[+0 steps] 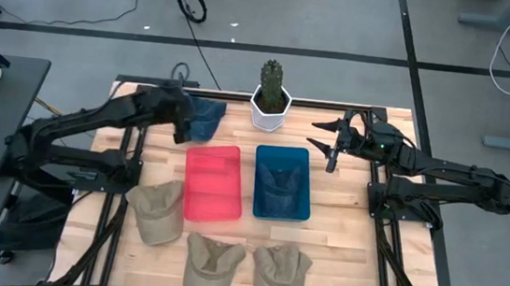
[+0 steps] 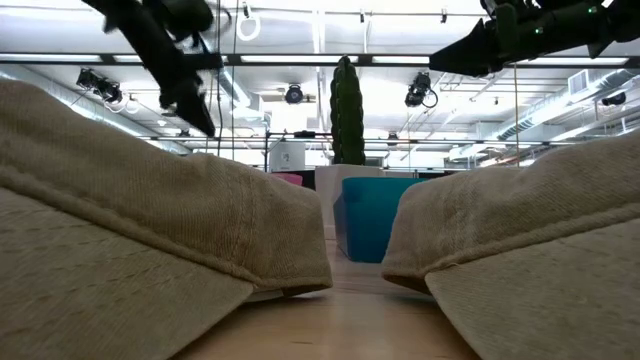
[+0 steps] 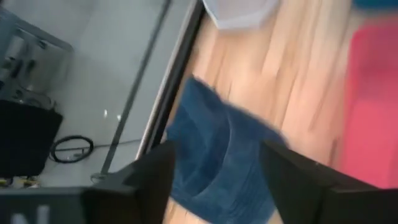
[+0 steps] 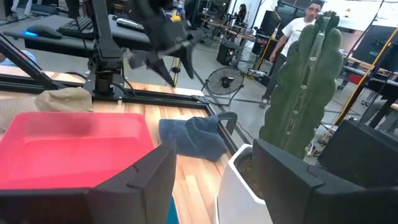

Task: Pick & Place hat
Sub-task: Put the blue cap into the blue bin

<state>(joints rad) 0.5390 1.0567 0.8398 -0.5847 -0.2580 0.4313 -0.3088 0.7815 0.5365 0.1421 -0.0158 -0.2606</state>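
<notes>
A dark blue hat (image 1: 207, 118) lies flat on the table's far left part, beside the white cactus pot (image 1: 269, 110). My left gripper (image 1: 181, 128) hovers open above it. In the left wrist view the blue hat (image 3: 231, 163) shows between the spread fingers of the gripper (image 3: 217, 155). The right wrist view shows the left gripper (image 4: 168, 59) well clear above the hat (image 4: 189, 137). My right gripper (image 1: 328, 141) is open and holds nothing, in the air right of the pot. Another blue hat (image 1: 280, 191) sits in the blue bin (image 1: 306, 181).
An empty red bin (image 1: 212, 181) stands left of the blue bin. Three tan hats (image 1: 156, 211), (image 1: 212, 266), (image 1: 280, 269) lie along the near edge and fill the low view's foreground. The cactus (image 1: 272, 77) stands tall at the far edge. A person (image 4: 298, 31) stands beyond the table.
</notes>
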